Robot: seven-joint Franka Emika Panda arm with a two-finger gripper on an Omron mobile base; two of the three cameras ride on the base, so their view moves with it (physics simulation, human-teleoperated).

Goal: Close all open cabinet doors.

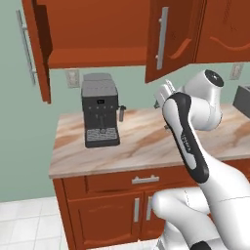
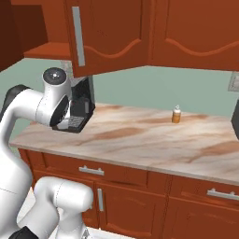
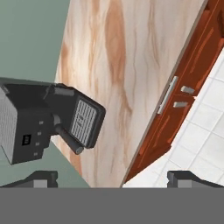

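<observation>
Reddish-brown cabinet doors (image 1: 168, 39) ajar above gripper (image 3: 111, 180), fingers spread wide, holding nothing, over marble counter (image 3: 131, 65)

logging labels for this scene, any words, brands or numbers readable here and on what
None can be read.
Coffee machine: a small dark display on its front, marks too small to read.
Robot arm: tiny dark lettering along the black link, blurred.
Small bottle: no label legible.

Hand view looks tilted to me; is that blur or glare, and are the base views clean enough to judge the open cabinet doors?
Hand view: sharp, just rolled, coffee machine lying sideways. Left base view: even flat light, no glare; open doors crisp. Right base view: same, soft shading under the cabinet.
</observation>
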